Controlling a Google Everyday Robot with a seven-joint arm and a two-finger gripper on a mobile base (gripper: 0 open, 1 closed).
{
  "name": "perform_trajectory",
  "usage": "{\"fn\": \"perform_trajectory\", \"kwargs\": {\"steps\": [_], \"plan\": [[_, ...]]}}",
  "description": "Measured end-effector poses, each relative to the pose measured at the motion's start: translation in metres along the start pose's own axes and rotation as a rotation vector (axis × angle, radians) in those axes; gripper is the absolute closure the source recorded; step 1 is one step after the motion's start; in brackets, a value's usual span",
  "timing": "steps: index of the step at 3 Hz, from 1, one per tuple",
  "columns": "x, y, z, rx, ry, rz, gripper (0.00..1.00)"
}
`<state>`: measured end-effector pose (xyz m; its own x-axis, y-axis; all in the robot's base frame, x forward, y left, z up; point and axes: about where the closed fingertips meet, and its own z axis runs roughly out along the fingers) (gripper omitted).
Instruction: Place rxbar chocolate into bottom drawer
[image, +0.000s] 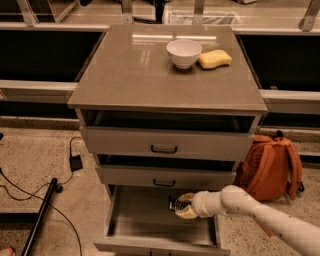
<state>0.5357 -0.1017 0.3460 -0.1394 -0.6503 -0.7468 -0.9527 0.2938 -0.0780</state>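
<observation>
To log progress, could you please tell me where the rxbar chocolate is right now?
In the camera view, the rxbar chocolate is held in the gripper over the open bottom drawer, toward its right rear, just below the middle drawer.

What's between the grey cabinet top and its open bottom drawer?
In the camera view, the grey upper drawer and middle drawer, both dark-handled. The gripper, over the bottom drawer, holds the black-wrapped rxbar chocolate.

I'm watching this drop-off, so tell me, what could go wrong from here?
The gripper holds the bar in its jaws inside the open bottom drawer, just under the middle drawer; lifting carelessly could bump that front. If released above the floor, the bar may bounce or land tilted.
</observation>
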Motion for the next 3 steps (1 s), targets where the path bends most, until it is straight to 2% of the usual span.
{"fn": "perform_trajectory", "kwargs": {"steps": [1,2,3], "plan": [[0.058,0.022,0.054,-0.077,-0.013,0.040,0.85],[0.098,0.045,0.092,-0.138,-0.014,0.077,0.62],[0.104,0.047,0.098,-0.141,-0.016,0.089,0.39]]}}
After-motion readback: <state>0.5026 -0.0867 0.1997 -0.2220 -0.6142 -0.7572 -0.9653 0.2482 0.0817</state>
